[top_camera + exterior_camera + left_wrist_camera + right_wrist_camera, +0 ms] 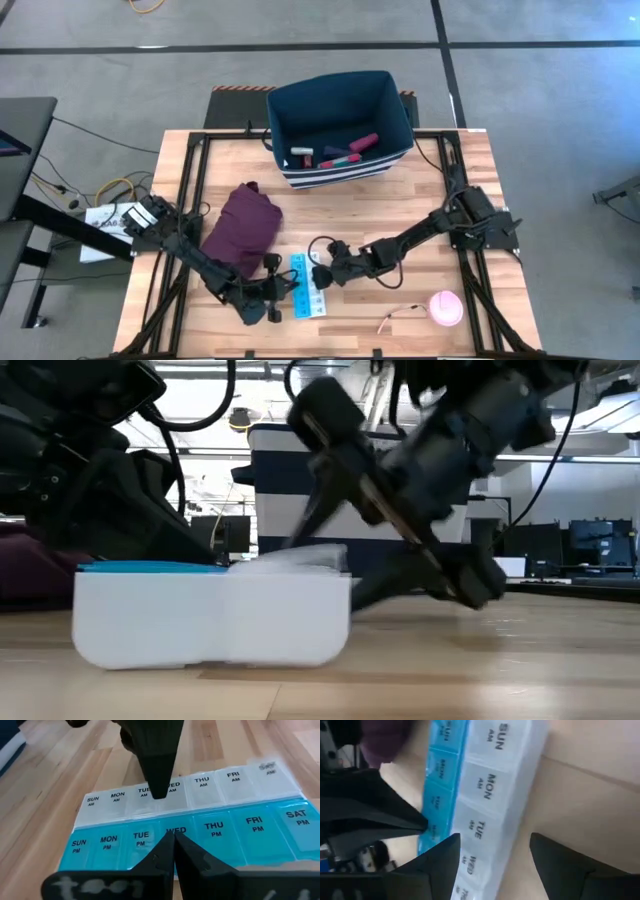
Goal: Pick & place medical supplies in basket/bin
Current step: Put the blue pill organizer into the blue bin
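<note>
The light-blue and white pill organizer strip (306,287) lies flat on the table near its front edge. It also shows in the left wrist view (200,820). My left gripper (173,840) is shut, its tips at the blue PM row, on the strip's left side. My right gripper (495,855) is open on the strip's right side. One of its fingers (159,775) is over the white AM row; the other (560,865) is beyond the strip's right edge. The pink disc (445,308) with its tan cord (395,318) lies at the front right. The dark-blue bin (340,125) stands at the far edge. My left gripper has its shut fingertips (165,851) on the lid of the blue row at WED PM (176,829). It comes slanting down from the table's left, across the strip. The strip stays flat on the table. My right gripper has one fingertip at the white row's lid between TUE and WED (160,800), slanting down from the right. I cannot tell whether it touches.
The maroon cloth (243,230) lies bunched just behind my left arm. The bin holds several small items (345,152). Bare wood lies between the strip and the bin.
</note>
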You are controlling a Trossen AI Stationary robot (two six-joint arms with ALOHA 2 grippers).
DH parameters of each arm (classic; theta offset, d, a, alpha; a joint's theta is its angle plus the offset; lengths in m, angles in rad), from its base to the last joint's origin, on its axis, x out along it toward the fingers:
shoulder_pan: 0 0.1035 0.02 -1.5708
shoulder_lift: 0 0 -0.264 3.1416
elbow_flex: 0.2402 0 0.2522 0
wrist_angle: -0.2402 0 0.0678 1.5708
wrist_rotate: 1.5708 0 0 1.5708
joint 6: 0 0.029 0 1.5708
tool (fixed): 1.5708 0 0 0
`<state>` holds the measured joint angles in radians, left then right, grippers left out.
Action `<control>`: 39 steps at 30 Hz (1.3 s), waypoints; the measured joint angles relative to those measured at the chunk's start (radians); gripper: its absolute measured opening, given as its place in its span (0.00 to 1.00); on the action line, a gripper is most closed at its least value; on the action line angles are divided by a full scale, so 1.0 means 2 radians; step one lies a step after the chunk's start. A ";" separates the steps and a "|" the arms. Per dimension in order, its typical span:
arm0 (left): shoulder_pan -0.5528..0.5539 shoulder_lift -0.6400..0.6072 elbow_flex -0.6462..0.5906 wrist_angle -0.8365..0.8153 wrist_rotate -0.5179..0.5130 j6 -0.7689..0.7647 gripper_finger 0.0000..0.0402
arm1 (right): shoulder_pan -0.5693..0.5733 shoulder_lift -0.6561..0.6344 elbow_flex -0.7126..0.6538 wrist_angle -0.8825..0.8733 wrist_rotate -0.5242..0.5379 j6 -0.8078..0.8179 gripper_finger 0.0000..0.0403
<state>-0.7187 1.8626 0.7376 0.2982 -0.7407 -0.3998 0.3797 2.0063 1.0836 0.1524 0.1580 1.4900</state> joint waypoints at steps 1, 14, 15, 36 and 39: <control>-0.002 0.000 0.000 0.000 -0.005 -0.001 0.00 | -0.002 0.006 0.002 0.007 -0.003 0.000 0.58; -0.027 0.001 -0.001 -0.032 -0.038 -0.046 0.00 | -0.008 0.039 0.010 0.085 -0.028 -0.002 0.58; -0.028 0.001 -0.001 -0.034 -0.040 -0.052 0.00 | -0.008 0.039 0.010 0.089 -0.027 -0.002 0.58; -0.068 0.055 0.000 -0.012 -0.143 -0.091 0.00 | -0.009 0.042 0.038 0.054 -0.028 0.001 0.58; -0.081 0.056 -0.002 -0.020 -0.155 -0.096 0.00 | -0.009 0.041 0.038 0.065 -0.029 -0.005 0.58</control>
<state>-0.8803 1.9743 0.7334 0.2590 -1.0504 -0.5912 0.3622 2.0884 1.1606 0.2827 0.1001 1.4806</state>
